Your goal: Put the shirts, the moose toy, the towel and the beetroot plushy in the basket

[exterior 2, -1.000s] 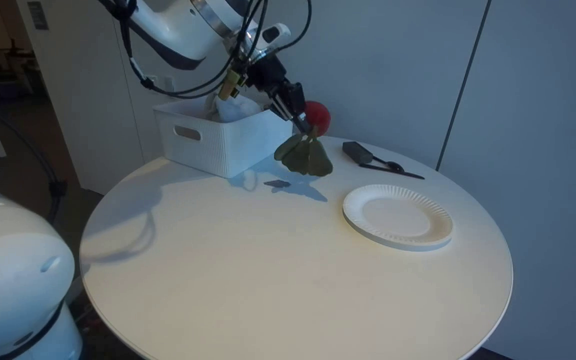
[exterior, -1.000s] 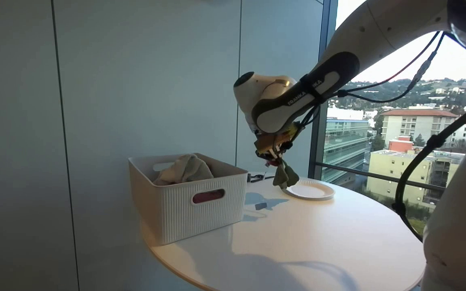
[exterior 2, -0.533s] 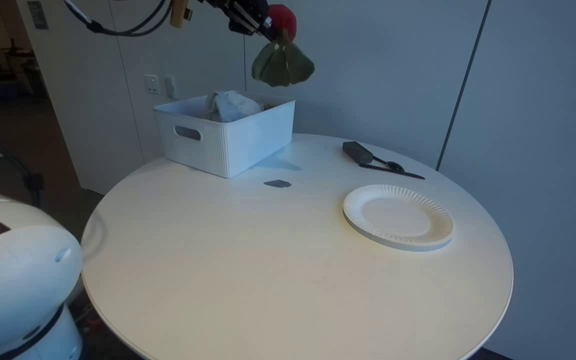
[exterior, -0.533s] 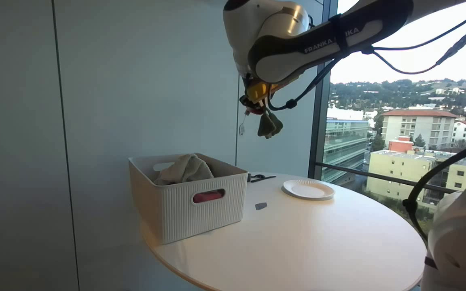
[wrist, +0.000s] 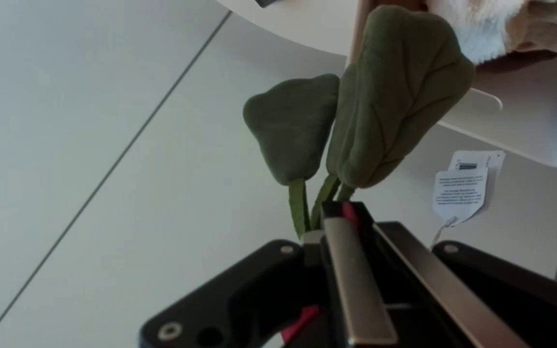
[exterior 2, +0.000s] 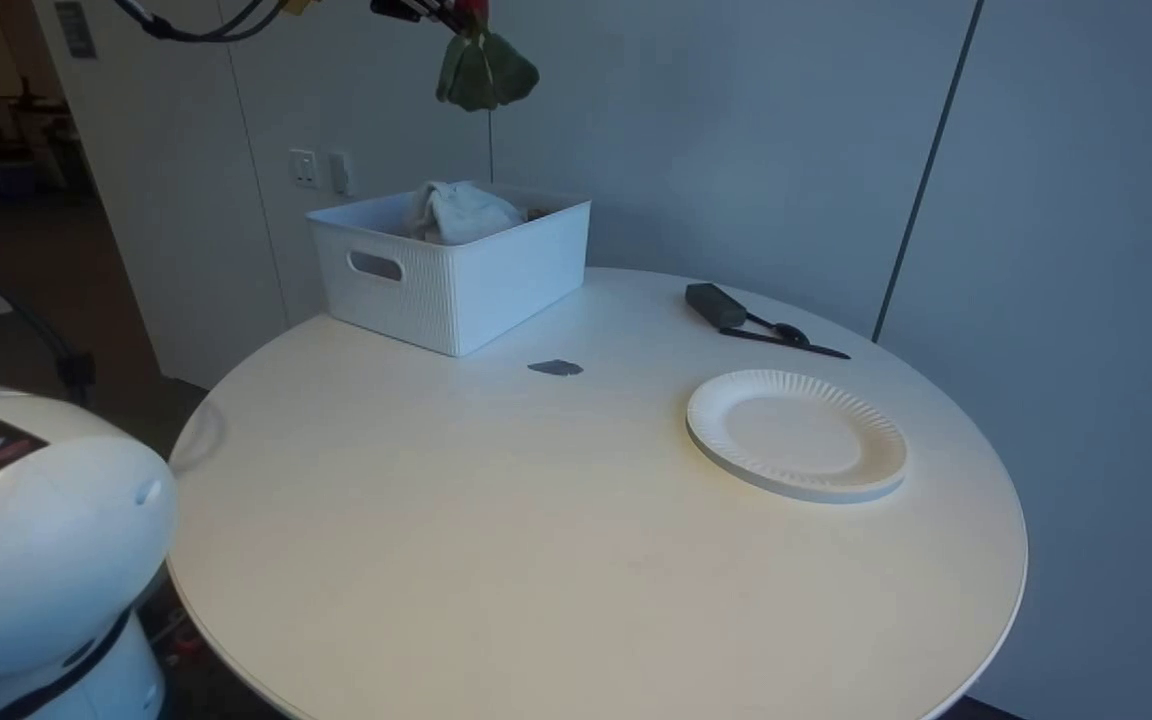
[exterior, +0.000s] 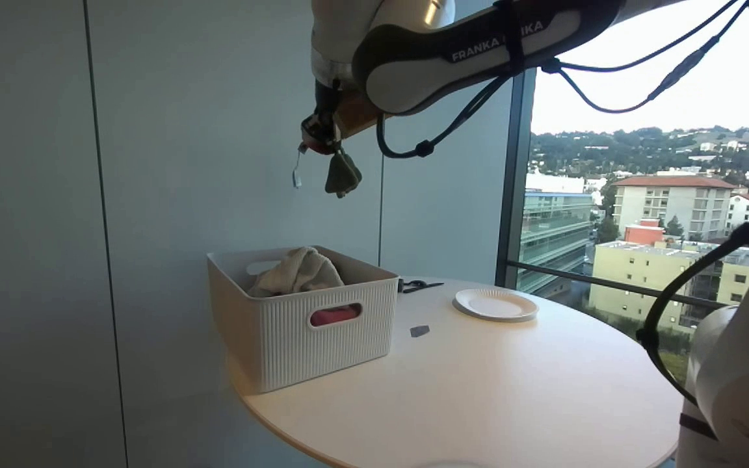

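Note:
My gripper [exterior: 327, 138] is shut on the beetroot plushy [exterior: 343, 174] and holds it high above the basket [exterior: 322, 354]. The plushy's green leaves [exterior 2: 488, 72] hang down, and its red body is mostly hidden behind the fingers. In the wrist view the leaves [wrist: 399, 96] overlap the basket's rim, with a white tag [wrist: 460, 191] beside them. The white basket [exterior 2: 391, 300] holds a bunched pale cloth [exterior: 300, 273] that rises above the rim; I cannot tell whether it is towel or shirt. Something red [exterior: 335, 316] shows through the slot handle. The moose toy is not identifiable.
A white paper plate [exterior 2: 796, 435] lies on the round white table [exterior 2: 536, 540]. Black utensils [exterior 2: 776, 328] lie near the table's far edge. A small grey patch [exterior 2: 555, 368] is on the tabletop in front of the basket. A wall [exterior: 231, 162] stands close behind the basket.
My gripper has risen from lower above the table with the plushy and moved sideways toward the basket, now high above it. The basket, its contents and the plate have not moved.

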Controlling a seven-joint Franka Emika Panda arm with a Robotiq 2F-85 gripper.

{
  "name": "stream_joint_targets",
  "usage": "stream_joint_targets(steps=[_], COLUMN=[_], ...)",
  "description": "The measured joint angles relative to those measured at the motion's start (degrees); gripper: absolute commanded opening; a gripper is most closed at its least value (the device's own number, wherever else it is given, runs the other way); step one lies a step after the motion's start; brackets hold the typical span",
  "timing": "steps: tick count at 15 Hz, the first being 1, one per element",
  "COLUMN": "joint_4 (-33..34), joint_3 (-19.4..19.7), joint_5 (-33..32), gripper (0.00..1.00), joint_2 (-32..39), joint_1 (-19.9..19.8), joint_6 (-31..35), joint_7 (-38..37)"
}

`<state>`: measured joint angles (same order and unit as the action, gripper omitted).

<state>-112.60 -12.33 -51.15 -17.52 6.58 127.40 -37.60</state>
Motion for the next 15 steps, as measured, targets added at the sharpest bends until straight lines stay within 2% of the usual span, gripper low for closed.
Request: stream_joint_targets(steps=[4, 6, 9, 10, 11, 13, 15], joint_4=[0.6, 0.6, 0.3, 0.2, 0.2, 0.3, 0.9], joint_3=[1.7, 2.5, 2.7, 2.6, 2.2, 0.6, -1.4], joint_5=[5.0, 11.3, 25.6, 30.3, 35.3, 45.0, 54.1], gripper=[0.06, 0.06, 0.06, 0.11, 0.33, 0.37, 0.51], joint_2=[8.5, 12.3, 17.2, 18.6, 20.0, 22.1, 22.9], joint_1=[0.0, 0.0, 0.4, 0.8, 1.2, 1.5, 0.7], joint_6=[15.3, 21.2, 25.7, 26.0, 26.0, 24.8, 20.9], joint_7=[3.1, 7.6, 18.5, 22.0, 25.6, 32.6, 39.7])
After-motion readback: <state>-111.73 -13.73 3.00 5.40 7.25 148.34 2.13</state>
